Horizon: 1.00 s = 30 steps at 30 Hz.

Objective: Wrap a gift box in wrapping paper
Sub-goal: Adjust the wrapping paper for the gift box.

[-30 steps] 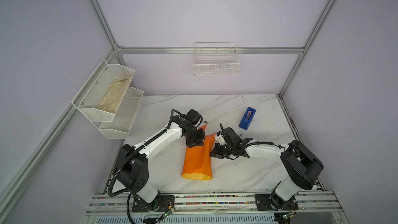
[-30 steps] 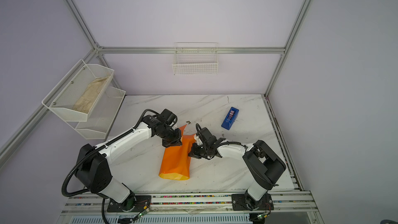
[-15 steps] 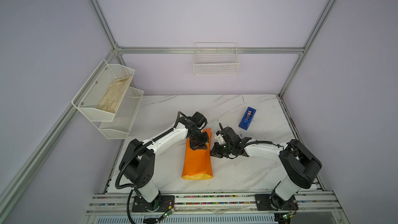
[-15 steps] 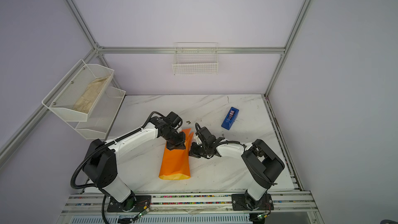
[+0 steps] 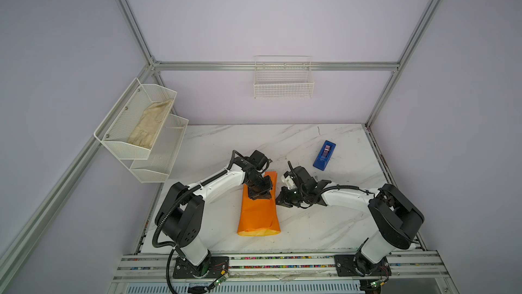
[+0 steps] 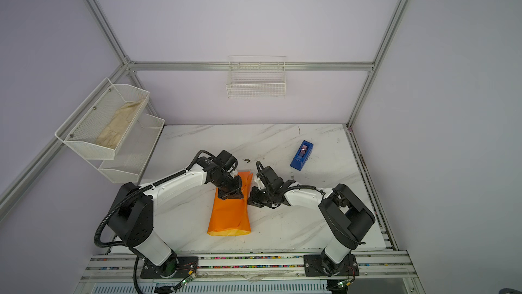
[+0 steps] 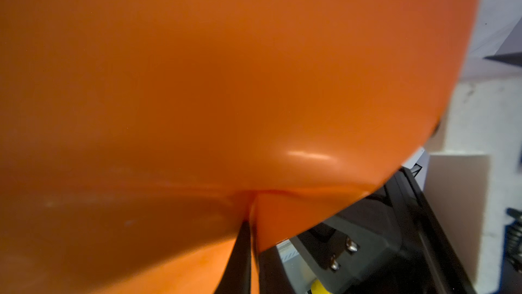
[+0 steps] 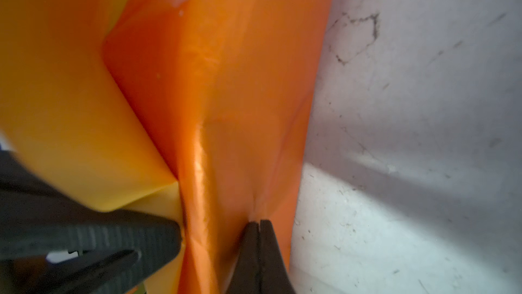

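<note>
The wrapping paper lies as a long orange folded bundle on the marble table, running front to back. The gift box is hidden. My left gripper sits on the bundle's far half, its jaws just starting to open on a fold of the paper. My right gripper is at the bundle's right edge, shut, with the orange sheet puckering at its tips. In the right wrist view a yellow flap shows beside a ribbed finger of the left gripper.
A blue tape dispenser lies at the back right of the table. A white two-tier mesh rack holding a beige cloth hangs at the left. A wire basket hangs on the back wall.
My left gripper has come down and toward the front along the bundle, laying the raised far flap flat. The right gripper has hardly moved.
</note>
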Available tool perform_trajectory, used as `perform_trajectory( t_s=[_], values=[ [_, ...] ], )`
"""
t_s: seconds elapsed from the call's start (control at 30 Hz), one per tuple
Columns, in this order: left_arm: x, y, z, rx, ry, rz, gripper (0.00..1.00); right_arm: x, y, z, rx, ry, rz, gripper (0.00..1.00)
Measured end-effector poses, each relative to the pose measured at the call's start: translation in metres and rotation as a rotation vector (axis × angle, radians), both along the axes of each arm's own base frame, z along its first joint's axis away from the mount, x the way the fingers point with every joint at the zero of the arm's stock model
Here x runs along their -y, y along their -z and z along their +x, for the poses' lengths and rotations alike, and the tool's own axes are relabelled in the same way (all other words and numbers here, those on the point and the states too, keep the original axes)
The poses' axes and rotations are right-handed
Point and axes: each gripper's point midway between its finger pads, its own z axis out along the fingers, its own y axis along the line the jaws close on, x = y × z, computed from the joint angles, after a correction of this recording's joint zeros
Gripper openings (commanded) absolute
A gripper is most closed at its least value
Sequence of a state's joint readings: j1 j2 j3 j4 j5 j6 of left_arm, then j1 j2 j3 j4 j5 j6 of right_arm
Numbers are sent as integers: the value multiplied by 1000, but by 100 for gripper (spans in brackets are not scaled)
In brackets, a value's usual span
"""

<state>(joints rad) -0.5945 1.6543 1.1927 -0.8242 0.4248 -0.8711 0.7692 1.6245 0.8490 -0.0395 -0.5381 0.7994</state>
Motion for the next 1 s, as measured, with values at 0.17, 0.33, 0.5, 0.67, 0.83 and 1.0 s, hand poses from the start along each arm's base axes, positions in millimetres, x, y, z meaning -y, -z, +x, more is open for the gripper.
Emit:
perform_trajectory(
  t_s=[0.17, 0.33, 0.5, 0.67, 0.83, 1.0],
  values=[
    [4, -2, 0, 6, -1, -69, 30, 0, -11, 0, 16, 3, 17, 5],
    [11, -7, 3, 22, 7, -121, 46, 5, -24, 4, 35, 35, 27, 10],
    [13, -10, 4, 30, 8, -146, 51, 26, -45, 21, 76, 115, 31, 22],
    [13, -11, 4, 34, 7, -156, 54, 25, -55, 27, 98, 105, 78, 38],
    [8, -11, 5, 30, -6, -157, 55, 17, -43, 39, 80, 108, 110, 41],
    [8, -12, 5, 40, -5, -161, 54, 9, -20, 34, 11, 95, 149, 43]
  ],
)
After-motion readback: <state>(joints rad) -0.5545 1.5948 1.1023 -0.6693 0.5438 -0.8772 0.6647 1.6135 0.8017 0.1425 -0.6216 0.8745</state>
